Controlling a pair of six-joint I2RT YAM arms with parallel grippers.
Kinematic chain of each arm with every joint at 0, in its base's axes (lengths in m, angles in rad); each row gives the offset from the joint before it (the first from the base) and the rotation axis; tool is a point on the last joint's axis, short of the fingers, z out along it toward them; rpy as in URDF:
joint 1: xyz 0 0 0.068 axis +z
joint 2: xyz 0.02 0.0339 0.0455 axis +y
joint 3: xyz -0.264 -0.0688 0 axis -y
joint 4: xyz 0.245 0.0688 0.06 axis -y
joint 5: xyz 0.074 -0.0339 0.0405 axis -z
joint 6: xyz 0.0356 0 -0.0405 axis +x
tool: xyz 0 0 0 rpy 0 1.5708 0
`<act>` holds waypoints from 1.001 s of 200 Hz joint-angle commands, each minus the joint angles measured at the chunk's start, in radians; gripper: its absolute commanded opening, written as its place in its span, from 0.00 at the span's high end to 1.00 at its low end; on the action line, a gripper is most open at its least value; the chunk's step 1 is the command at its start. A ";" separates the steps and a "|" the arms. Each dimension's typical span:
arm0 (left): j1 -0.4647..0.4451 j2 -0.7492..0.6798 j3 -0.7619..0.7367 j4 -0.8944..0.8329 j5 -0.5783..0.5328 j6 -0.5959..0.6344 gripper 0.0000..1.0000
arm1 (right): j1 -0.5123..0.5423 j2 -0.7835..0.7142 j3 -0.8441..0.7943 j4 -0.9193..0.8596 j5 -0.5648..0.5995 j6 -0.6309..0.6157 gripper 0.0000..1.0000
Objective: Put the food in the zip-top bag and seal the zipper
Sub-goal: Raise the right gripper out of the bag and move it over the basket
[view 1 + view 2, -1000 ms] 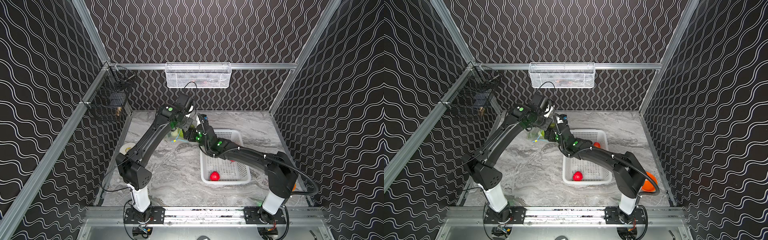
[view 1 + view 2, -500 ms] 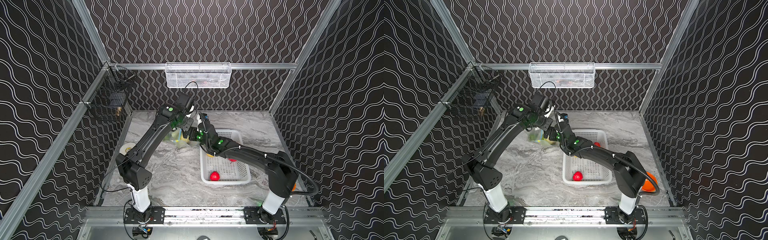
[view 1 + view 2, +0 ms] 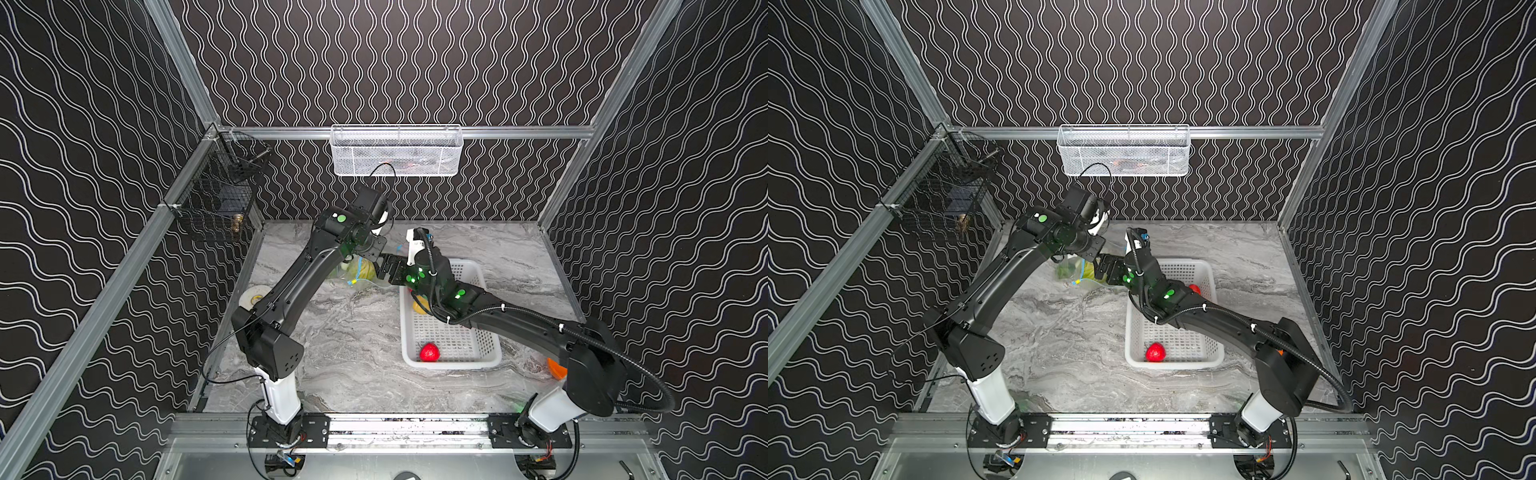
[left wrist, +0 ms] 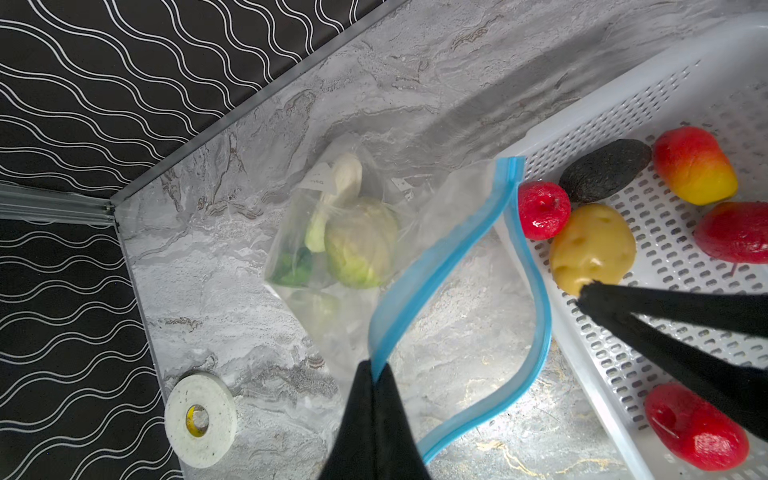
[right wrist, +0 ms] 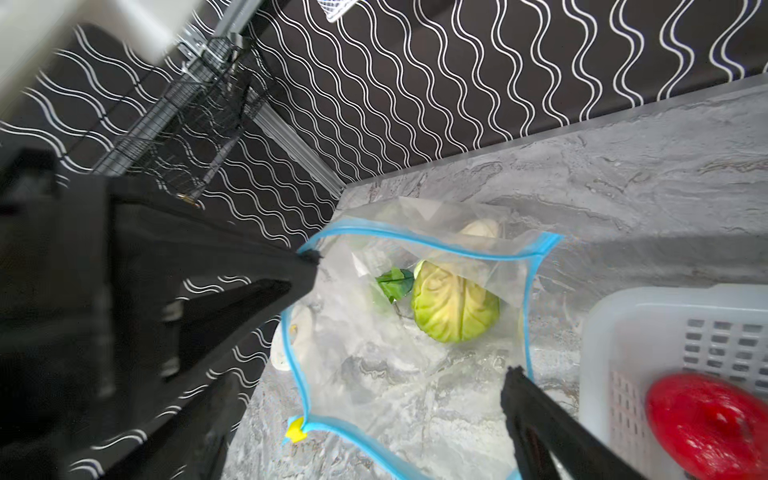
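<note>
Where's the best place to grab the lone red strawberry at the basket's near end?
Probably across its broad middle, from straight above: the red strawberry lies alone near a corner of the white basket, whose walls block a sideways approach; bare floor flanks it.

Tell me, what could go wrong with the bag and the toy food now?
The left tool pinches only a thin bit of the zipper; it might slip, and the zip-top bag would flop shut. The right tool hangs open close to that floppy mouth and could snag it. Lots of food waits in the white basket, so pieces may miss.
</note>
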 commanded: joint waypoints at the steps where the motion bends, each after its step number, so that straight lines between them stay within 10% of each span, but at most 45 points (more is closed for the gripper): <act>1: -0.001 0.005 0.010 0.005 -0.012 0.002 1.00 | 0.001 -0.038 -0.004 0.008 -0.022 0.013 0.01; 200: -0.001 -0.003 -0.046 0.017 -0.010 0.016 1.00 | -0.032 -0.114 0.052 -0.504 0.212 0.056 0.01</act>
